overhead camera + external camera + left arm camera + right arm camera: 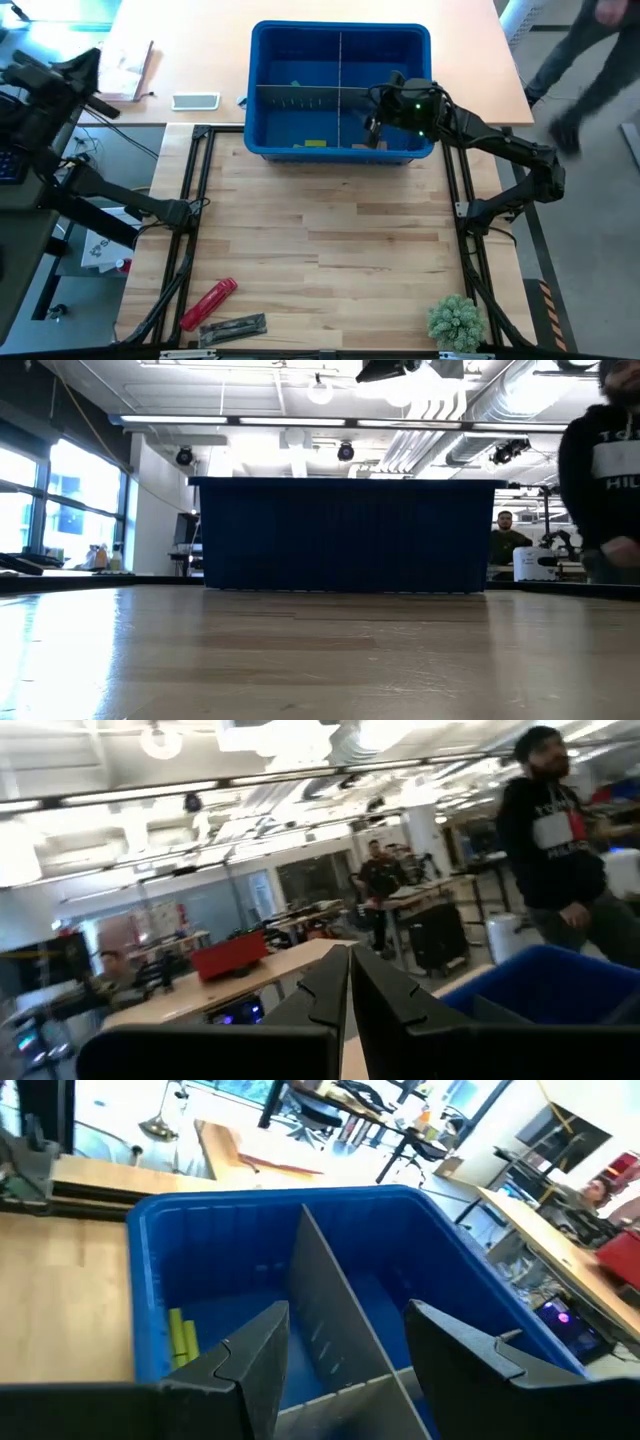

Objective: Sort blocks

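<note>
High view: right gripper (377, 125) hanging over the near-right compartment of the blue bin (262, 60), arm reaching in from the right edge of the table, elbow bent near the frame rail. Yellow-green block (315, 144) lying in the near-left compartment against the near wall; tan blocks (372, 146) just beneath the gripper in the near-right one; a small green piece (295, 85) by the cross divider. Left gripper (195, 207) moving high at the table's left edge, well apart from the bin. Red tool (208, 303) and a plant (455, 320) at the near edge, untouched.

Low view: only bare tabletop and the bin's dark near wall (345, 535), with the right gripper above it; no block visible.

Left wrist view: fingers (330, 995) pressed together, nothing between them, pointing up and out toward the room.

Right wrist view: fingers (255, 1355) standing well apart with nothing visibly held, straddling the grey divider (335, 1330); yellow-green blocks (181, 1335) resting in the compartment beside it.

Judged best: keep clear of the divider, stay centred over the compartment, lift straight up before swinging away.
</note>
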